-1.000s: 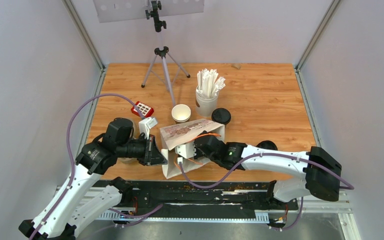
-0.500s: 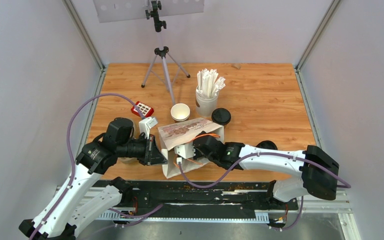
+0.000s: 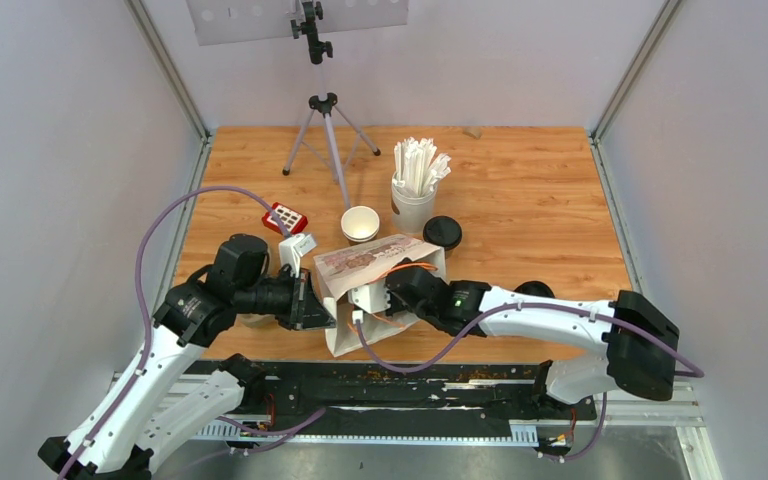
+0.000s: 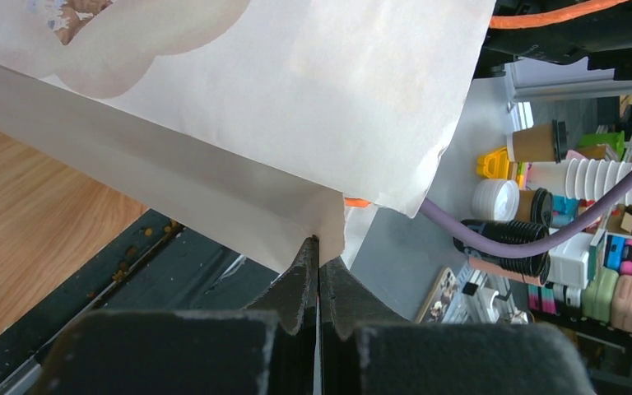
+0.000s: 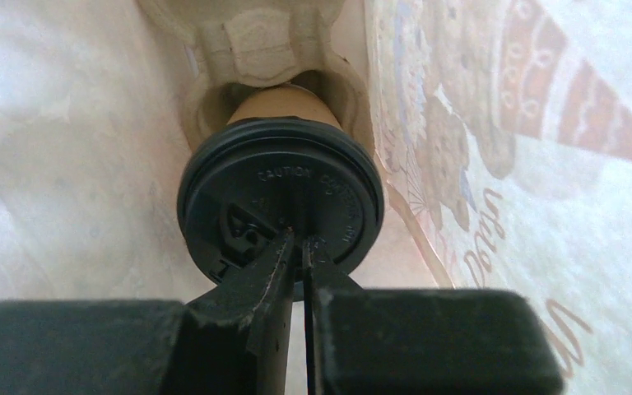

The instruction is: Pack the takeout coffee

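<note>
Right gripper (image 5: 300, 247) is nudging deeper into the bag (image 3: 360, 262) now, closed fingertips at the lid (image 5: 296, 185) of the coffee cup (image 5: 284, 103) inside it. Left gripper (image 4: 318, 247) is clamping the bag's edge.

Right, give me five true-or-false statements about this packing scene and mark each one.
1. The left fingers are shut on the paper bag's edge. True.
2. The lidded coffee cup is inside the bag. True.
3. The straw cup lies tipped over. False: it stands upright.
4. The open paper cup beyond the bag wears a black lid. False: it has no lid.
5. The right fingers stand wide apart. False: they are nearly closed, at the cup's lid.
</note>
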You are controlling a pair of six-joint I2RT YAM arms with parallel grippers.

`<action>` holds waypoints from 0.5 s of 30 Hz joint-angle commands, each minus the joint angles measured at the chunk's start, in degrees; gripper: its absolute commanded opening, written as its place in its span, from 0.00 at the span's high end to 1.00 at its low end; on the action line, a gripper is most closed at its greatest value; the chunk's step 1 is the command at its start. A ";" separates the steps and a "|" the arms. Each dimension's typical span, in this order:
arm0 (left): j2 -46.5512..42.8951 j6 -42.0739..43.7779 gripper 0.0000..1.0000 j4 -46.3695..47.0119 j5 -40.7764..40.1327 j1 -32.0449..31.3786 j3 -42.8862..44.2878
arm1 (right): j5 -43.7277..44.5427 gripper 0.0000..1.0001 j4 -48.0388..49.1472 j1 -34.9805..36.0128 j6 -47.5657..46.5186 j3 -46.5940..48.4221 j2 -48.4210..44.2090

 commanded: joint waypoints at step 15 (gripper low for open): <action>0.74 -2.52 1.00 1.53 -0.09 0.24 3.05 | -8.74 0.89 -15.78 0.86 6.56 10.68 -9.47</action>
